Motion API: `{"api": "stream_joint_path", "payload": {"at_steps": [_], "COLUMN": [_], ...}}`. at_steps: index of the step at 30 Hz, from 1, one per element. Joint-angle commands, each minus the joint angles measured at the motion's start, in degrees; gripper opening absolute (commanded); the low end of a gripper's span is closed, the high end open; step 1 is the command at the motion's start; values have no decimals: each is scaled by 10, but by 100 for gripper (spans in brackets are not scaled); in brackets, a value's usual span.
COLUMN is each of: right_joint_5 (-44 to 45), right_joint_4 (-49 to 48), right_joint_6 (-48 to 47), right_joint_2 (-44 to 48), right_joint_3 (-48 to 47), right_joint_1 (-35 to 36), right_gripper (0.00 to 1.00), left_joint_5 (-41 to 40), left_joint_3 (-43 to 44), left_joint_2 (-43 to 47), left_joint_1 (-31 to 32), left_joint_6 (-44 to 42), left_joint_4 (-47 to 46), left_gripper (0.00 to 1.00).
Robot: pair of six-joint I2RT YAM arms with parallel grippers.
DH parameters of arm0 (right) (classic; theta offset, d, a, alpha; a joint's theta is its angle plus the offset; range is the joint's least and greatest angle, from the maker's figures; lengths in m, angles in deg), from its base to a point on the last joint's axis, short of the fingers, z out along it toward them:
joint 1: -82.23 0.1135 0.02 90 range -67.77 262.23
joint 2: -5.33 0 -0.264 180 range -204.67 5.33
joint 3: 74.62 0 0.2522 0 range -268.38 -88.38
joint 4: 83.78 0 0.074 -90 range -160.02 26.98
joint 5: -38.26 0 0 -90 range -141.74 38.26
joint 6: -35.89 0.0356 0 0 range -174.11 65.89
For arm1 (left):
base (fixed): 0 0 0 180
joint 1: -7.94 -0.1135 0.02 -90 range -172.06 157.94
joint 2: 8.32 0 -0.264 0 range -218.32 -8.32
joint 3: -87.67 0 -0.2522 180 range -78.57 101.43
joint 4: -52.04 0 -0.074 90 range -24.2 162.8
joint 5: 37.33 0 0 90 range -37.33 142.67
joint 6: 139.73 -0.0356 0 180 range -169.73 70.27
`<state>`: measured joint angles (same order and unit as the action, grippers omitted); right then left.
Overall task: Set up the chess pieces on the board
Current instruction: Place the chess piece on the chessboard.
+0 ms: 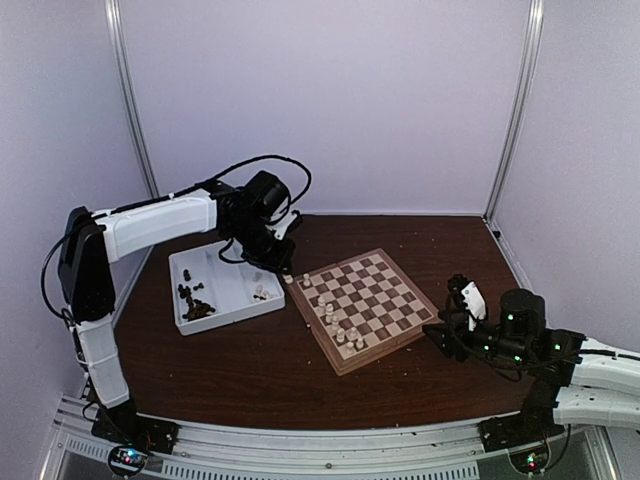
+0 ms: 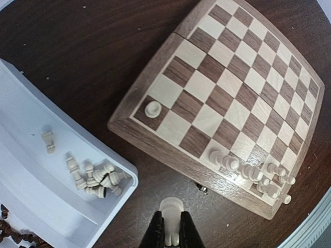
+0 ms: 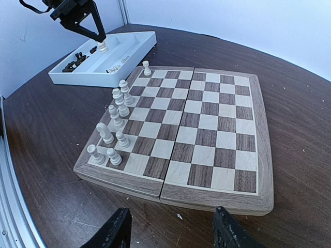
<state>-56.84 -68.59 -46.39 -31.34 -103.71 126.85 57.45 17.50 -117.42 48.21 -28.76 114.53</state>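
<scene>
1. Here's the board (image 1: 345, 362), lying flat on the dark wooden table (image 1: 250, 385), a little right of centre and turned so one corner points back toward the arm bases.
2. On it, cream chess pieces (image 3: 117, 123) stand upright in a ragged double line along one edge, the edge on the left in the right wrist view. They crowd the squares at the near end of that edge.
3. One lone cream piece (image 2: 152, 109) stands by itself on a dark corner square at the far end of the same edge, well apart from the cluster.
4. The rest of the squares show plain cream and brown checks inside the light wood border.
5. Now the left gripper (image 2: 170, 235): its two dark fingers are pinched on a small cream piece (image 2: 170, 209), held upright with the wide base poking out past the fingertips.
6. That held piece hangs above the strip of table between the board's edge and the tray's corner, touching neither.
7. The white plastic tray (image 1: 232, 312) sits just beside the board on its left, not touching it.
8. In one tray compartment, loose cream pieces (image 2: 95, 178) lie tipped over in a small heap, with one more lying apart from them.
9. Another compartment holds a pile of dark brown pieces (image 1: 195, 305).
10. Over to the right gripper (image 3: 170, 232): fingers spread wide, nothing between them, low over the table just off the board's right-hand side.
</scene>
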Motion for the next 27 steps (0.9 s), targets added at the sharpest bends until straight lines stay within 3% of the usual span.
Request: {"api": "stream_joint_path", "payload": {"at_steps": [1, 15, 27], "right_joint_5": [-3, -3, -2], "right_joint_4": [-13, -13, -13], "right_joint_6": [-3, -3, -3], "right_joint_2": [6, 6, 6], "right_joint_3": [8, 9, 9], "right_joint_1": [-2, -2, -2], "right_gripper": [55, 55, 55], "left_joint_5": [17, -12, -17], "left_joint_3": [-6, -2, 16], "left_joint_2": [-11, -63, -111], "left_joint_1": [5, 21, 24], "left_joint_6": [19, 61, 75], "left_joint_4": [-46, -123, -135], "left_gripper": [1, 3, 3]}}
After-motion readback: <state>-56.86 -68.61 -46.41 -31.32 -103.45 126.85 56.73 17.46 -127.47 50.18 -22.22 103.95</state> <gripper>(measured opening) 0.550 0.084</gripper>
